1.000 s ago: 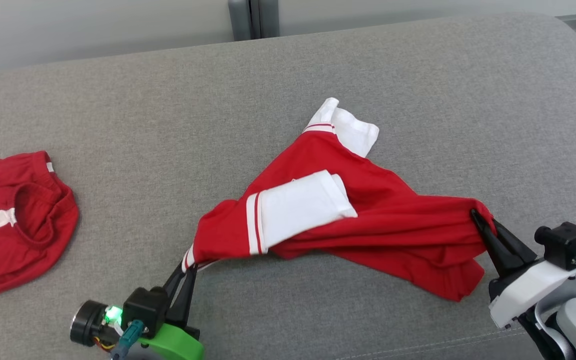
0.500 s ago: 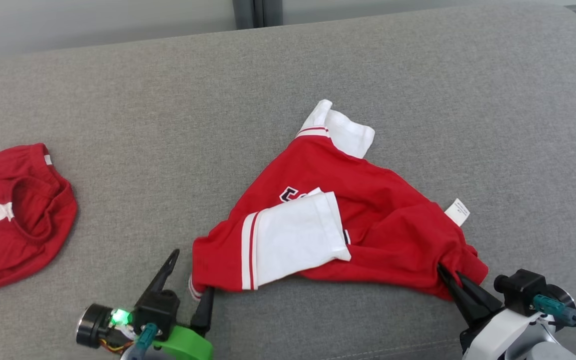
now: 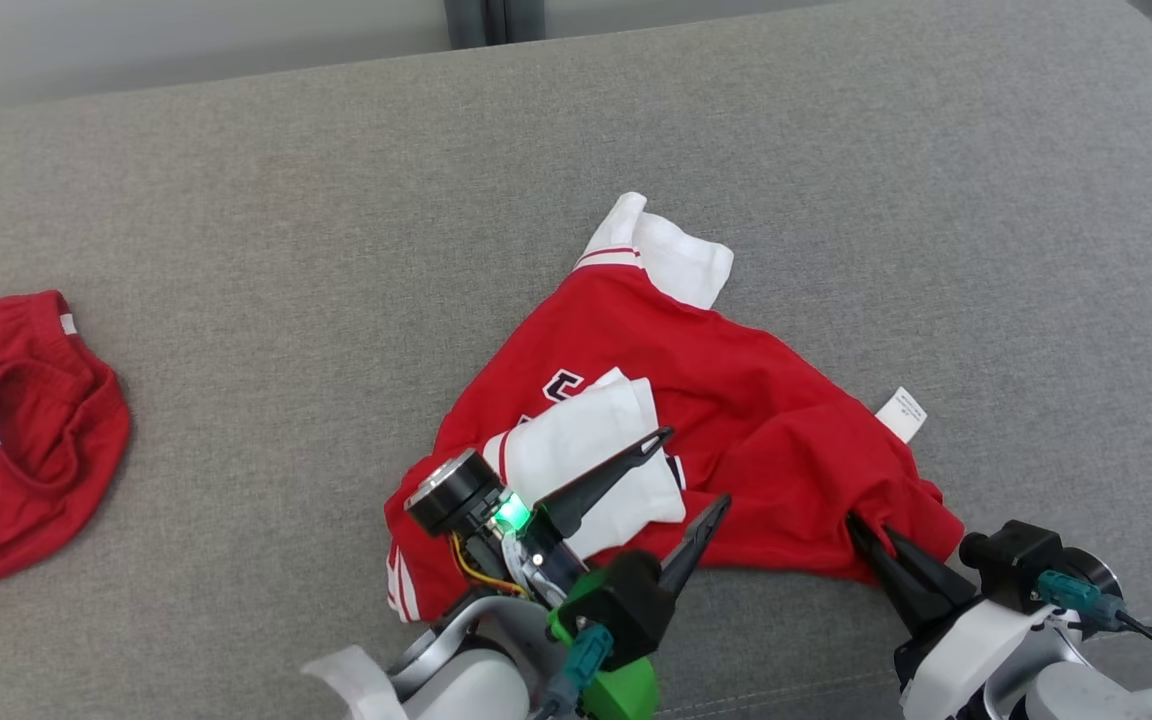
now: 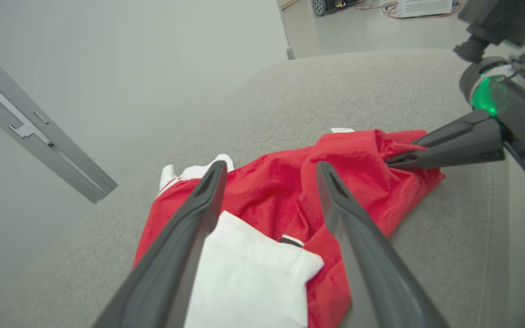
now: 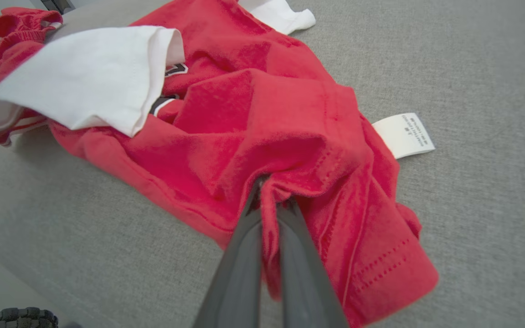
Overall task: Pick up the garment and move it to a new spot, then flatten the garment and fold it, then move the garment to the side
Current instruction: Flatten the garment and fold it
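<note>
At lower centre, newly drops garment [image 3: 756, 400] from left gripper [image 3: 698, 465], fingers wide and empty; pinches it tight with right gripper [image 3: 866, 525]; needs regrasp before flattening.

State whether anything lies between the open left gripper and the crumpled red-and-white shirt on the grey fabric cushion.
Nothing visible does. The left gripper hangs open over the crumpled red-and-white shirt, above its white sleeve.

Red shorts [image 3: 36, 470] with a white stripe are seen crumpled at the left of a grey sofa [image 3: 336, 250], backed by a pale wall [image 3: 186, 40].
</note>
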Controlling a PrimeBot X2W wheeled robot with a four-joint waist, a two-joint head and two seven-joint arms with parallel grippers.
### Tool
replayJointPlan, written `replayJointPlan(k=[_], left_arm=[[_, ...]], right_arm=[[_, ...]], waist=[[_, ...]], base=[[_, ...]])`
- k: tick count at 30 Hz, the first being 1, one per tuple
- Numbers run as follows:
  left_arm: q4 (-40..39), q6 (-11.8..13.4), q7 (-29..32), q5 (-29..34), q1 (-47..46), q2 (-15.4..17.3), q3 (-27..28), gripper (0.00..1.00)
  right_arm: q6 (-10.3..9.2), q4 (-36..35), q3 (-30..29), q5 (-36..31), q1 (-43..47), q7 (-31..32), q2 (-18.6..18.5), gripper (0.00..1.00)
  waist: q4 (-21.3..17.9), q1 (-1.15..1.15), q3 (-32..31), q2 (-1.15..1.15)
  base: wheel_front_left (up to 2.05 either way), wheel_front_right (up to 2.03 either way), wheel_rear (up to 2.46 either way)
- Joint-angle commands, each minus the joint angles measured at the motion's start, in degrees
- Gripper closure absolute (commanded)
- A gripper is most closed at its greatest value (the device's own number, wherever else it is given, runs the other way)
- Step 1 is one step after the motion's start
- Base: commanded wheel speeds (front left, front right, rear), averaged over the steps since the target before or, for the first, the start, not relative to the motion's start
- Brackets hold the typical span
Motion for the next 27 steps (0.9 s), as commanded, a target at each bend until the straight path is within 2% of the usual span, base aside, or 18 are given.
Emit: replayJointPlan(k=[1,4,9,15,16,17,19,22,27], left_arm=[[0.19,-0.12,1.67,2.45,-2.19,0.67,-0.92,0.0],[0.93,-0.46,4.88,2.99,-2.65,-0.48,-2.81,0.0],[5.86,-1.06,10.19,3.73,-4.33,-0.07,-4.51,0.0],[11.39,-0.37,11.4,3.95,-6.36,-0.5,-4.3,0.0],[12.43,-0.45,11.45,3.91,-6.9,-0.49,-4.33,0.25],[13.21,-0.47,11.15,3.71,-7.31,-0.56,-4.3,0.61],[14.35,-0.31,10.54,3.12,-7.55,-0.86,-4.13,1.0],[13.68,-0.02,8.81,1.66,-7.65,-1.26,-3.42,1.0],[6.56,0.09,4.98,-4.68,-4.68,-1.23,0.28,1.0]], right_arm=[[-0.08,0.14,0.15,0.15,-1.14,-0.17,0.2,1.0],[-0.08,0.32,-0.36,0.42,-1.78,-0.17,0.35,1.0],[-0.08,0.15,-0.51,0.18,-2.54,-0.17,0.84,1.0],[-0.08,-0.1,-0.85,-0.09,-2.98,-0.17,1.25,1.0],[-0.08,-0.13,-0.92,-0.09,-2.99,-0.17,1.31,1.0],[-0.08,-0.16,-0.98,-0.1,-3.02,-0.17,1.37,1.0],[-0.08,-0.18,-1.1,-0.17,-2.97,-0.17,1.47,1.0],[-0.08,-0.14,-1.35,-0.03,-2.55,-0.17,1.49,1.0],[-0.08,-0.89,-2.55,0.94,-1.24,-0.17,0.96,1.0]], waist=[[-1.07,0.0,0.9,0.0],[-1.62,0.0,1.64,0.0],[-2.61,0.0,3.0,0.0],[-2.89,0.0,4.15,0.0],[-2.86,0.0,4.29,0.0],[-2.83,0.0,4.4,0.0],[-2.71,0.0,4.47,0.0],[-2.35,0.0,4.21,0.0],[-1.33,0.0,2.72,0.0]], base=[[0.0,0.0,0.0],[0.0,0.0,0.0],[0.0,0.0,0.0],[0.0,0.0,0.0],[0.0,0.0,0.0],[0.0,0.0,0.0],[0.0,0.0,0.0],[0.0,0.0,0.0],[0.0,0.0,0.0]])
